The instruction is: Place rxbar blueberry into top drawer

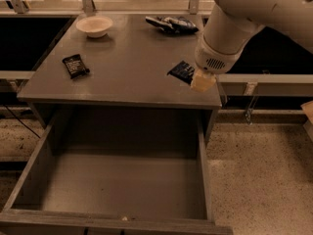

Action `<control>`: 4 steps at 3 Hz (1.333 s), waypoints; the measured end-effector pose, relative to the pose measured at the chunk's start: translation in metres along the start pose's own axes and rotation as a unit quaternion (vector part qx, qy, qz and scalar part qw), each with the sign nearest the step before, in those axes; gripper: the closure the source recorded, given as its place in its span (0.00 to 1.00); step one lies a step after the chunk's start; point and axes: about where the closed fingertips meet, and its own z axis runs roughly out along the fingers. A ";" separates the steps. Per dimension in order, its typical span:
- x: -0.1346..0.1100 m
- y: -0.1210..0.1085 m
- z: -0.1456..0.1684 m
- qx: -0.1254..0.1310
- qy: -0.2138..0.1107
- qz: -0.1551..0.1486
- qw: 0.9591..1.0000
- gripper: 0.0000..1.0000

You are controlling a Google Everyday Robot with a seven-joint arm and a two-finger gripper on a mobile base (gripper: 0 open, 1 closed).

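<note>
The rxbar blueberry (181,71), a small navy-blue bar with white print, is at the right front part of the grey table top (132,58). My gripper (201,80) comes down from the white arm at the upper right and is shut on the bar's right end, which it hides. The top drawer (122,185) is pulled wide open below the table's front edge, with a bare flat bottom.
A black-wrapped bar (75,65) lies at the table's left. A white bowl (94,26) stands at the back left. A wrinkly blue-and-white bag (171,23) lies at the back right. Speckled floor surrounds the table, with a metal rail at the right.
</note>
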 end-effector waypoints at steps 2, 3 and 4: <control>0.015 0.051 0.003 -0.026 -0.016 -0.077 0.997 1.00; 0.015 0.051 0.003 -0.026 -0.016 -0.077 0.997 1.00; 0.014 0.061 0.008 -0.028 -0.026 -0.082 0.996 1.00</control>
